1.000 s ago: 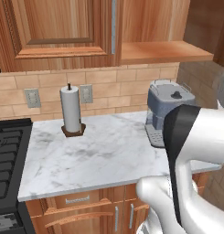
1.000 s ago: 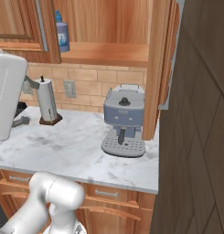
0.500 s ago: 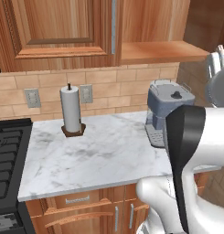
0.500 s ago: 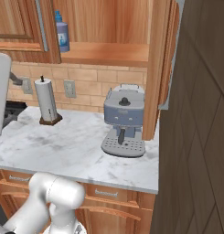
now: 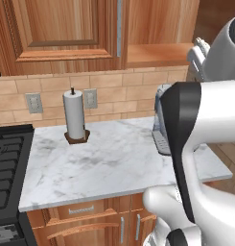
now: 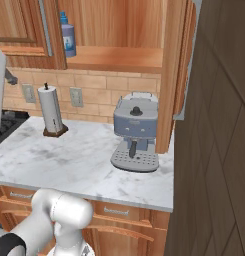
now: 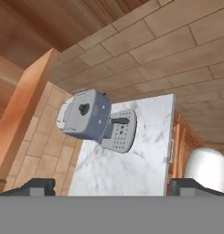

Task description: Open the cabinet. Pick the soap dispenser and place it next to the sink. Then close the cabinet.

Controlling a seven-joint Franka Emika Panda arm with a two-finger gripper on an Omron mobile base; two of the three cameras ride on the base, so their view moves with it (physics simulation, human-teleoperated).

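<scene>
I see the cabinet [image 6: 119, 50] with its right door [image 6: 176, 75] swung out toward me, edge-on in the right base view, and its left door [image 5: 61, 33] shut. The soap dispenser [image 6: 68, 36] stands upright on the wooden shelf floor inside, at the left end of the opening, tucked just behind the edge of the shut door. Below it on the marble surface [image 6: 79, 160] the paper towel roll [image 6: 52, 110] stands on its brown base near the tiled wall, and the grey-blue coffee machine [image 6: 135, 131] sits well to the right of it, just beside the open door.

From the hand view my tool [image 7: 111, 185] is spread wide, a dark fingertip [image 7: 38, 186] at each bottom corner and nothing between them. That camera is rolled, looking down at the coffee machine [image 7: 93, 118] and the surface edge. In the left base view the arm [image 5: 195, 144] rises in front of the coffee machine and hides most of it.
</scene>
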